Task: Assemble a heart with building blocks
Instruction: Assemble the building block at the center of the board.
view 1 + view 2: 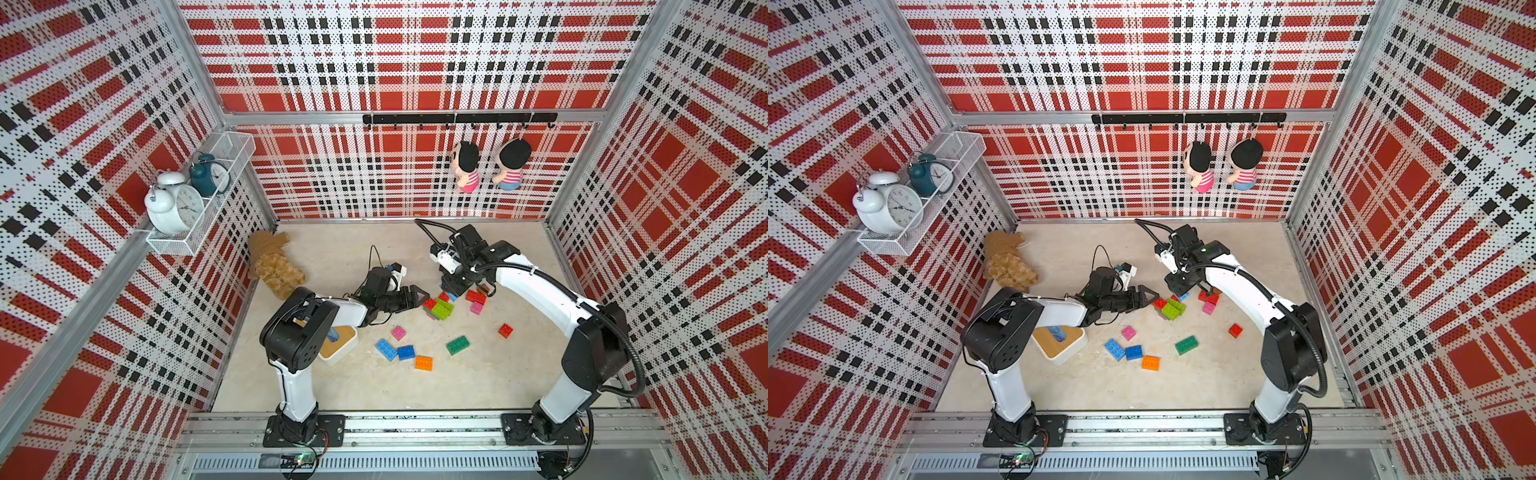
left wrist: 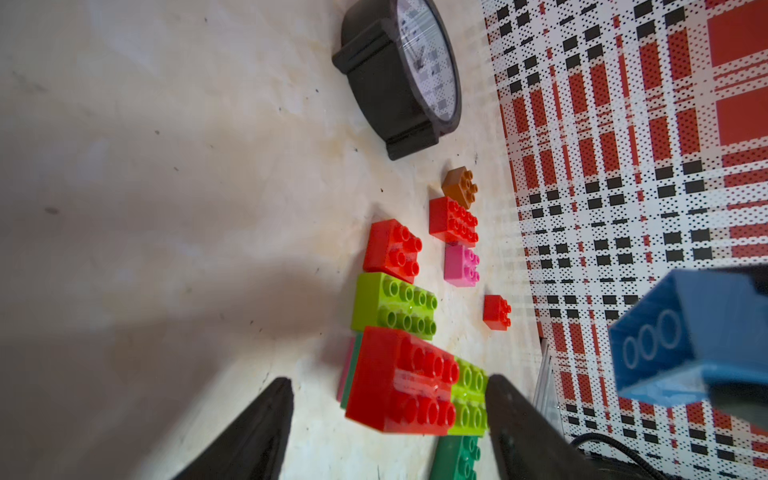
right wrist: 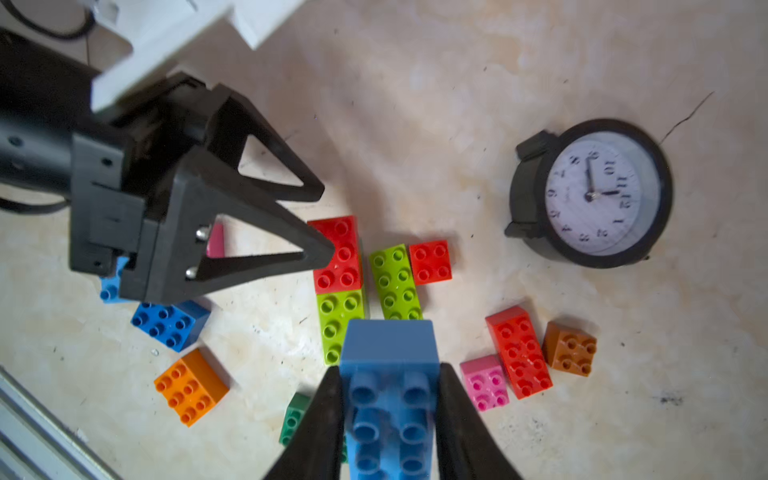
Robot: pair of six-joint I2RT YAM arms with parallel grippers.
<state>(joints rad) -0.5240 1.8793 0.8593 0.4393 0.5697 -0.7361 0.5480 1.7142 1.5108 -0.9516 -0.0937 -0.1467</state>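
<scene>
Holding blue block (image 3: pixel 390 345) by long sidewalls in right gripper (image 3: pixel 390 374), at 1 o'clock of red-and-lime cluster (image 1: pixel 438 308) mid tabletop (image 1: pixel 374 386). Straddling cluster's red block (image 2: pixel 399 386) with left gripper (image 2: pixel 388 380), jaws apart, nothing gripped. Probably light, rigid, slick: pinch flat sidewalls, avoid studs.

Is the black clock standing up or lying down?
Lying down. The black clock rests on its back on the table, dial facing up.

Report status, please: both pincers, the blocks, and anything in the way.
Right pincer shut on blue block. Left pincer open, astride red-green cluster. Black clock nearby, apart from cluster.
</scene>
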